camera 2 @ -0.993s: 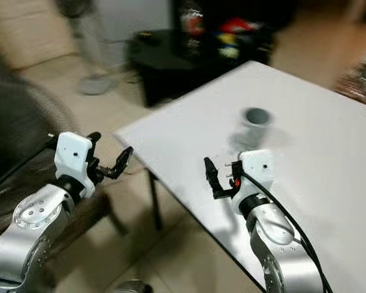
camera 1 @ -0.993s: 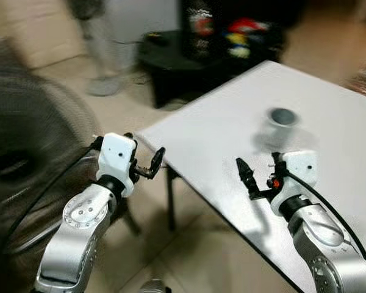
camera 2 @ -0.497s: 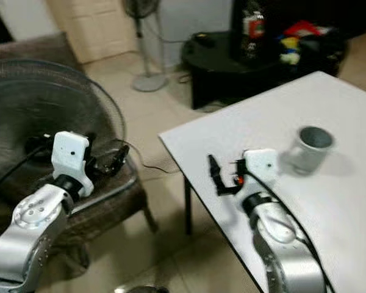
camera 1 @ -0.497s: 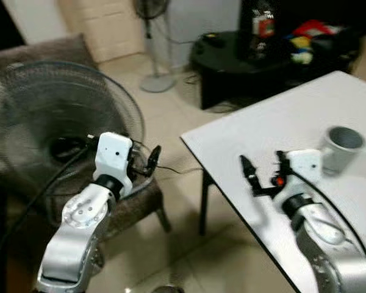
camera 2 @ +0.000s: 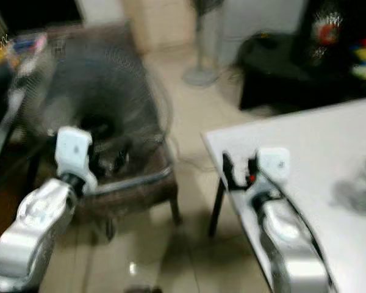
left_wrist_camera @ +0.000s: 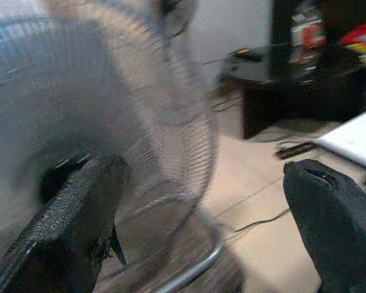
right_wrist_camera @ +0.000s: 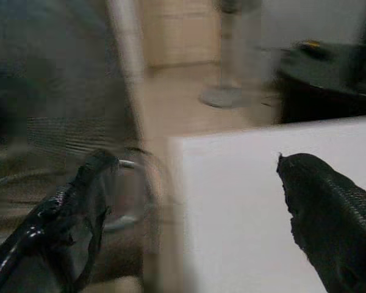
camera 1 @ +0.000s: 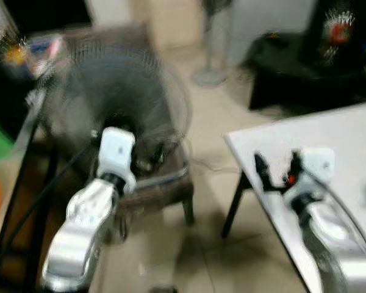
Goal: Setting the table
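The picture is blurred. A white table (camera 2: 305,137) fills the right side, with a grey cup (camera 2: 361,191) standing near the picture's right edge. My right gripper (camera 1: 276,168) hovers open over the table's far left corner with nothing between its fingers; the wrist view has the same gripper (right_wrist_camera: 189,207) above the white corner. My left gripper (left_wrist_camera: 201,232) is open and holds nothing, raised off the table's left in front of a large fan (camera 1: 119,91).
The large round fan rests on a brown stool (camera 1: 161,186) left of the table. A standing fan (camera 1: 208,70) and a low black table (camera 1: 305,82) with bright items are behind. A shelf edge (camera 1: 12,165) runs along the far left. Tiled floor lies between.
The whole view has swung to the left, so the table and cup now sit further right and the fan nearer the middle. Both arms keep their pose, grippers still open.
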Robot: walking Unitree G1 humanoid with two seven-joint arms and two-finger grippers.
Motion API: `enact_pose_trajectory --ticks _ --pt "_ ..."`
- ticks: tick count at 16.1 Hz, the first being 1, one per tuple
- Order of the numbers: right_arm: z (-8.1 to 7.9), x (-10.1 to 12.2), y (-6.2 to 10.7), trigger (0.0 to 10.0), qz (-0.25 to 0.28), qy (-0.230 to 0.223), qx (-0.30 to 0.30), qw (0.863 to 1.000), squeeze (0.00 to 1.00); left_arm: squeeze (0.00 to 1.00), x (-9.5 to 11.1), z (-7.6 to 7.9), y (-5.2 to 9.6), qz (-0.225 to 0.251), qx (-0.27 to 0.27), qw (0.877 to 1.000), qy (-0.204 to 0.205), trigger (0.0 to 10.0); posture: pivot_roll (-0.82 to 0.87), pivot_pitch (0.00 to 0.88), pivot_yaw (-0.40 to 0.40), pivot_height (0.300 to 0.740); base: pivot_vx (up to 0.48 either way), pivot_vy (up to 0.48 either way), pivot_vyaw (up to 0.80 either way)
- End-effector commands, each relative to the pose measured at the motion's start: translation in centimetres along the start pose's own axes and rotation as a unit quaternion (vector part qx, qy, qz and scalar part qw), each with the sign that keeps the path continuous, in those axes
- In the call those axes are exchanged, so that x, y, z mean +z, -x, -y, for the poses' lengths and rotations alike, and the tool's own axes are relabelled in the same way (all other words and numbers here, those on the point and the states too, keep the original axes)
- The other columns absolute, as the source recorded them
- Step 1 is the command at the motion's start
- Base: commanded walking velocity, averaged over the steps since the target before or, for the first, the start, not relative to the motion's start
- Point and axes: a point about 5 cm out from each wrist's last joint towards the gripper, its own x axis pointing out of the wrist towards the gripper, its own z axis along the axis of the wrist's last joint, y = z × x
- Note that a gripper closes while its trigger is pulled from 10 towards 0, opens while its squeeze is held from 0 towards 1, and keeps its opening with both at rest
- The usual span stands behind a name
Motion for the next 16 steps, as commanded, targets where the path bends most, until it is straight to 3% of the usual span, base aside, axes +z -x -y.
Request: enact_pose_trajectory --ticks 1,2,3,6,9,16 --pt "0.4 0.7 -0.1 10.0 0.024 0.027 -0.024 0.999 0.66 0.0 0.2 -0.1 0.0 0.005 0.005 1.0 -0.004 10.0 0.12 0.0 0.076 0.74 0.0 0.0 0.8" --pt "0.5 0.8 -0.2 10.0 0.03 0.027 -0.026 0.999 0.66 0.0 0.2 -0.1 0.0 0.005 0.005 1.0 -0.004 10.0 0.12 0.0 0.076 0.74 0.0 0.0 0.8" --pt "0.6 0.9 -0.3 10.0 0.037 0.018 -0.031 0.999 1.0 0.0 0.2 -0.1 0.0 0.006 0.006 1.0 -0.004 10.0 0.12 0.0 0.075 0.74 0.0 0.0 0.8" --pt "0.7 0.8 -0.4 10.0 0.053 0.023 -0.043 0.997 1.0 0.0 0.4 0.0 -0.2 0.008 0.007 1.0 0.012 10.0 0.12 0.0 0.074 0.74 0.0 0.0 0.8" --pt "0.4 0.7 -0.4 10.0 0.053 0.019 -0.031 0.998 1.0 0.0 0.7 0.1 -0.3 0.016 0.007 1.0 -0.008 10.0 0.12 0.0 0.073 0.74 0.0 0.0 0.0" --pt "-0.3 0.2 -0.2 10.0 0.048 0.018 -0.004 0.999 1.0 0.0 0.8 -0.4 -0.4 0.013 0.022 0.999 -0.03 10.0 0.13 0.0 0.088 0.74 0.0 0.0 0.77"
